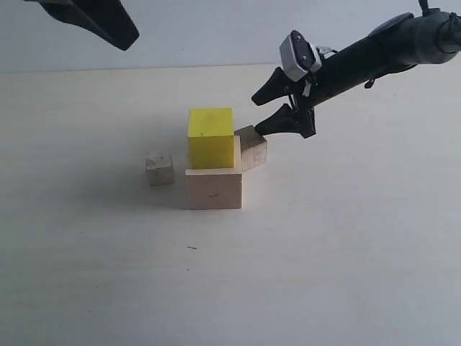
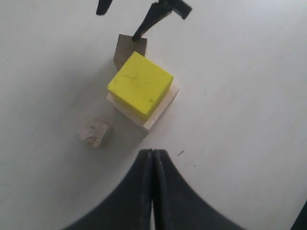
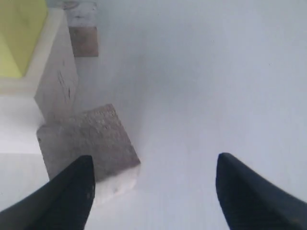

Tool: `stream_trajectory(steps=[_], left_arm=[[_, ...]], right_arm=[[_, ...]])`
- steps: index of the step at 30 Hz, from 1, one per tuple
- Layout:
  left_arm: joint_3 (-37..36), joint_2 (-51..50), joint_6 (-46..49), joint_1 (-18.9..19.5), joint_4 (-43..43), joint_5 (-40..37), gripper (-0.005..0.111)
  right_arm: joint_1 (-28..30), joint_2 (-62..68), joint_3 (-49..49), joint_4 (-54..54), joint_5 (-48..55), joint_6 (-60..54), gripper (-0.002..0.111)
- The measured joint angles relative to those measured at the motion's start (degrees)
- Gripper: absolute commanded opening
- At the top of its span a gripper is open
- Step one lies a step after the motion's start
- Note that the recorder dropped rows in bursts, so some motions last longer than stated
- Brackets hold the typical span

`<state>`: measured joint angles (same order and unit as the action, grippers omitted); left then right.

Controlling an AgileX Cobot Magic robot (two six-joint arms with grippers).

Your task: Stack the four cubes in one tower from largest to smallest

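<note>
Between the spread fingers of your right gripper [image 3: 154, 157] the table is mostly bare, with open room past the finger away from the stack, but the brownish cube [image 3: 88, 143] sits at the other fingertip, and just beyond it the large pale cube [image 3: 55, 81] and yellow cube [image 3: 19, 38] wall off that side.

Black arm [image 1: 371, 59], grey wrist camera [image 1: 297, 56], black tapered right end effector [image 1: 256, 115].
</note>
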<state>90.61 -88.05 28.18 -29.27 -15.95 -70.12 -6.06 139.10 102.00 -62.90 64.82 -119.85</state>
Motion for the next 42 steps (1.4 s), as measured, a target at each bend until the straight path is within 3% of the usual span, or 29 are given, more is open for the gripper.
stream_trajectory(steps=[11, 42], left_arm=[[-1.15, 0.00, 0.10, 0.00, 0.21, 1.46, 0.000], [-1.15, 0.00, 1.33, 0.00, 0.42, 2.45, 0.000]], right_arm=[[2.99, 0.00, 0.00, -6.03, 3.63, 0.89, 0.068], [-0.41, 1.91, 0.88, -7.79, 4.67, 1.00, 0.068]])
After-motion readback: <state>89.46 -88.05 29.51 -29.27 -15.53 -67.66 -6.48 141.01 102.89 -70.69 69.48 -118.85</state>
